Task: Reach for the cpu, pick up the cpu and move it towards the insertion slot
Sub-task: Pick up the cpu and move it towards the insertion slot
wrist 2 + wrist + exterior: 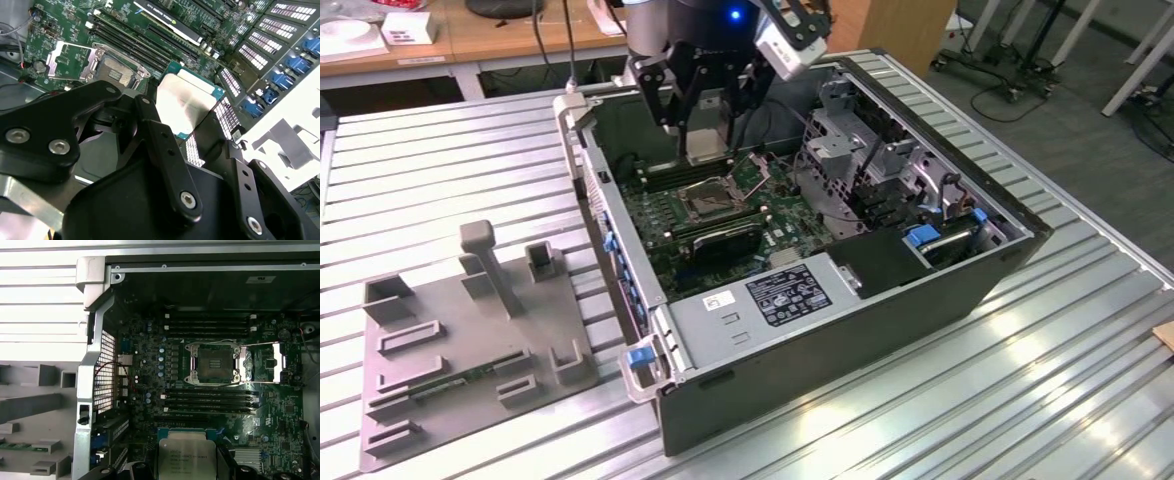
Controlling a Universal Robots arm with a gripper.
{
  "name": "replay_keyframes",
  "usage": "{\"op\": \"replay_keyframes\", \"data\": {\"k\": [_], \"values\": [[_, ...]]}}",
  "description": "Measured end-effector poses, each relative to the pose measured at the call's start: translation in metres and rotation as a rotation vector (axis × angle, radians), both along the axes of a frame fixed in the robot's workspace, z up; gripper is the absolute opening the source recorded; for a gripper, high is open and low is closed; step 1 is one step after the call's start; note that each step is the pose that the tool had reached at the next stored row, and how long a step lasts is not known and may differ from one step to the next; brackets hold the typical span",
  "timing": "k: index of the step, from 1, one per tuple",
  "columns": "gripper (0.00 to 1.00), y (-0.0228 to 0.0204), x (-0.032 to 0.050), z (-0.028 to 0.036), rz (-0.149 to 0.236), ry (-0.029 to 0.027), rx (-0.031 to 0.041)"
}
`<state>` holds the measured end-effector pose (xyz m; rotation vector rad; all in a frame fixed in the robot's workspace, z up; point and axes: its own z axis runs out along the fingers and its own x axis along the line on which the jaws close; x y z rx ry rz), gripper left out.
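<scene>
So from my chair, the gripper (703,140) was hanging over the open computer case (854,330) with the cpu (187,102) pinched between its black fingers (167,150), jaws closed down to the chip's width, gripping it by opposite edges. In the exterior view the chip (704,135) hung more or less level, flat face up, above the motherboard (707,215) and not touching it. It's square, so no real long axis to speak of.

In the first wrist view the cpu (186,457) sat close to the lens, with the insertion slot (214,363) well apart from it across a bank of long black memory slots (207,400). The slot had a shiny metal frame, dark centre, and its hinged plate flipped open beside it.

The chip's top was pale silvery metal, smooth, with a green border around it. The fingers were matte black bars with bolts. Off to the exterior view's left sat a grey fixture (467,350) on the ribbed metal table (987,400).
</scene>
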<state>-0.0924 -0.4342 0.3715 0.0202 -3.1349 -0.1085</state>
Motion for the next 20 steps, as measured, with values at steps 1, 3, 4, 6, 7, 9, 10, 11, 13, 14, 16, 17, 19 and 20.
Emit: {"op": "replay_keyframes", "data": {"k": [1, 3, 4, 6, 7, 9, 10, 11, 13, 14, 16, 17, 19, 20], "values": [[0.54, 0.0, 0.0004, 0.0, 0.0, 0.0, -0.0001], [0.54, 0.0001, 0.0014, -0.0001, 0.0, 0.0001, -0.0001], [0.54, 0.0002, 0.0019, -0.0002, 0.0, 0.0001, -0.0001], [0.54, 0.0003, 0.0025, -0.0002, 0.0, 0.0001, -0.0001], [0.54, 0.0003, 0.0025, -0.0002, 0.0, 0.0001, -0.0002], [0.54, 0.0003, 0.0026, -0.0002, 0.0, 0.0, -0.0001], [0.54, 0.0003, 0.0026, -0.0002, 0.0, 0.0, -0.0001], [0.54, 0.0004, 0.0027, -0.0003, 0.0, 0.0, 0.0], [0.54, 0.0012, 0.0028, -0.0004, 0.0, 0.0001, -0.0002], [0.54, 0.0018, 0.0027, -0.0006, 0.0, 0.0, -0.0002], [0.54, 0.0032, 0.0027, -0.0008, 0.0, 0.0, -0.0001], [0.54, 0.004, 0.0027, -0.001, 0.0, 0.0001, 0.0], [0.54, 0.006, 0.0027, -0.0013, 0.0, 0.0, 0.0002], [0.54, 0.0071, 0.0027, -0.0015, 0.0, 0.0, 0.0002]]}}
